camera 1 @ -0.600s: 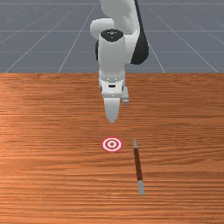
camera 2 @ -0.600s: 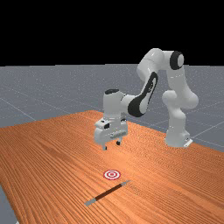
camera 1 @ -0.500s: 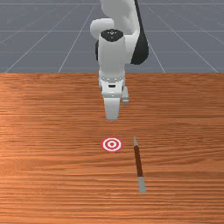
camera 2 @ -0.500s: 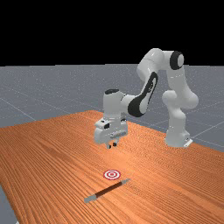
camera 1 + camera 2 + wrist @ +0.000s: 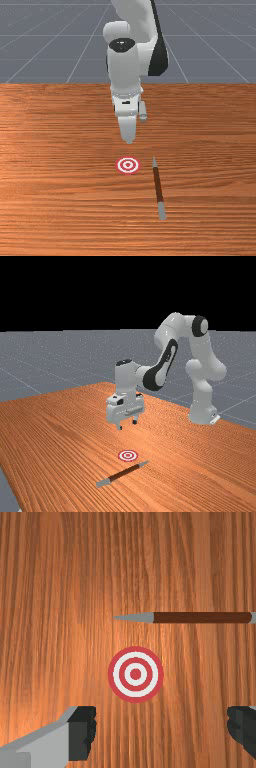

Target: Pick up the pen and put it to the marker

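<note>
One pen (image 5: 158,185) lies on an orange-brown wooden table (image 5: 50,150), just beside a round marker (image 5: 128,165) ringed in red and white, as a white and grey robot arm (image 5: 154,377) with black trim reaches over the scene. The pen, with its brown barrel (image 5: 200,617), rests on the front view's right of the marker, its tapered grey tip (image 5: 137,617) near the rings and directed toward the arm's side of the table; its grey blunt end (image 5: 161,211) lies well apart from the marker. The gripper (image 5: 127,425) hangs above the table, pointing down, its two dark-tipped fingers (image 5: 82,732) spread wide with nothing pinched between them. In the wrist view, the marker is closer to the gripper than the pen is, and neither is touched by the fingers. In the far view, the pen slants across the wood on the camera's side of the marker, its tip toward the far view's right, where the arm's base (image 5: 201,413) stands. A grey floor (image 5: 30,356) extends beyond the table.
</note>
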{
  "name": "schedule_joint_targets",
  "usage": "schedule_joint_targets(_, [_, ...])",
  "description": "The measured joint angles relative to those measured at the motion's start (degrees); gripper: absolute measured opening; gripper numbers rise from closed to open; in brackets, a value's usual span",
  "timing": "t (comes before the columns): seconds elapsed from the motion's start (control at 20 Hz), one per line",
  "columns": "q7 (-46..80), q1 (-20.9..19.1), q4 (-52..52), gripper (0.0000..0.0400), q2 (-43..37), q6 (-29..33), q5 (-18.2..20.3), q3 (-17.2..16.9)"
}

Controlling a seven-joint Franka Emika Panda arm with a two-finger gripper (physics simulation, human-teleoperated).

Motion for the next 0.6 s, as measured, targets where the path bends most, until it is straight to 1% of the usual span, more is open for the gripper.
schedule_joint_targets(0.05, [2.96,1.59,-0.84,0.0393,-0.02,4.19,-3.37,-1.53])
schedule_joint_targets(0.15, [3.01,1.60,2.27,0.0398,1.82,2.57,-3.41,-1.55])
schedule_joint_targets(0.2, [3.01,1.59,2.87,0.0399,2.27,2.85,-3.41,-1.54])
schedule_joint_targets(0.25, [0.73,1.19,5.00,0.0399,3.16,-0.83,-3.68,-1.16])
schedule_joint_targets(0.3, [0.51,1.07,5.00,0.0400,3.16,-0.83,-3.66,-1.18])
schedule_joint_targets(0.35, [2.26,1.26,3.31,0.0400,2.46,2.11,-3.37,-1.54])
schedule_joint_targets(0.4, [3.25,1.80,4.85,0.0400,3.09,-0.58,-4.60,-2.18])
schedule_joint_targets(0.5, [3.43,1.85,4.86,0.0400,3.00,-0.77,-4.96,-2.41])
schedule_joint_targets(0.55, [3.69,1.99,4.89,0.0243,2.89,-0.88,-5.25,-2.56])
schedule_joint_targets(0.6, [3.89,2.12,4.91,0.0148,2.86,-0.88,-5.54,-2.70])
